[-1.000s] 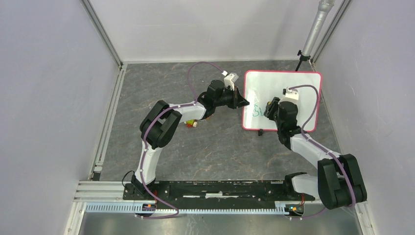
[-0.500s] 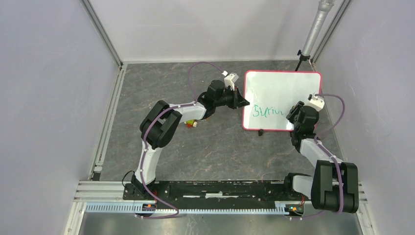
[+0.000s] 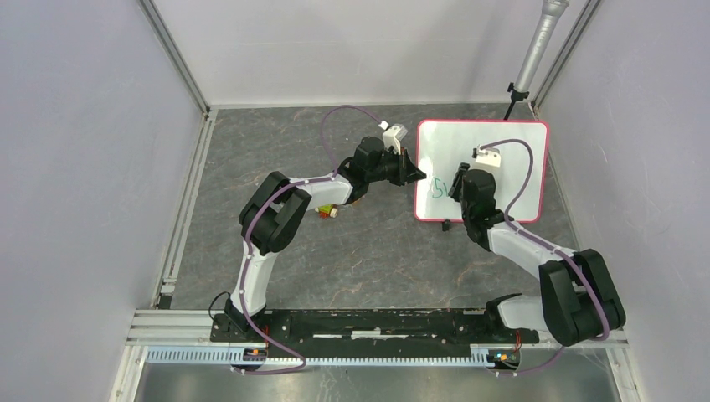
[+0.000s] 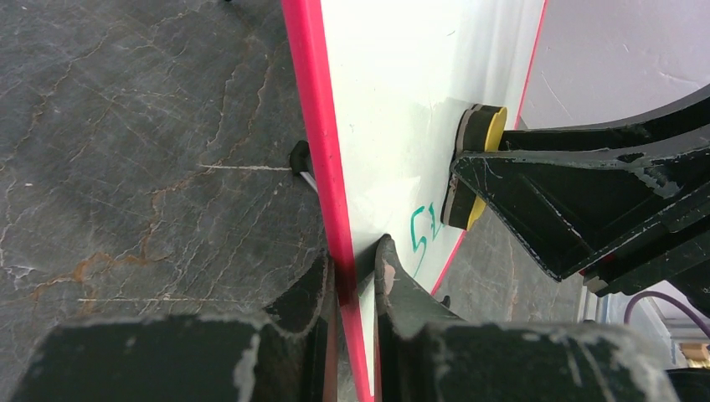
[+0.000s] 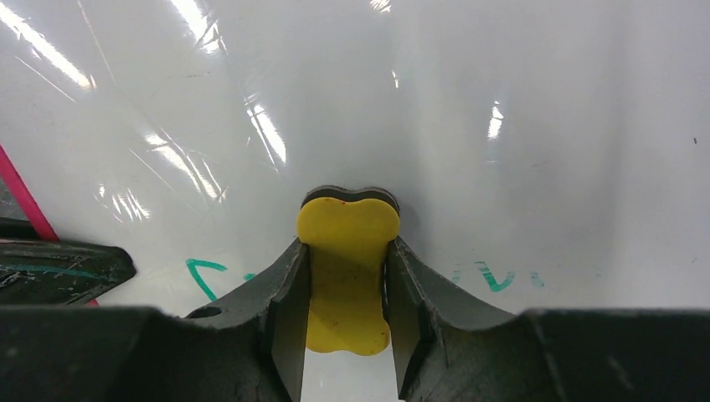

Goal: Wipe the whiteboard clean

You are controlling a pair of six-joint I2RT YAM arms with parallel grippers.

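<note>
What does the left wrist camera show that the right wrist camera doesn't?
Only left wrist: a black foot and the stone table. Only right wrist: faint green strokes right of the yellow eraser, and glare streaks. Both: the left gripper clamping the whiteboard by its pink frame, the white face, the yellow eraser held in the right gripper, and green writing.

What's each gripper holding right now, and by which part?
Left gripper clamps the whiteboard by its pink-red side edge. Right gripper pinches the yellow eraser across its narrow waist.
</note>
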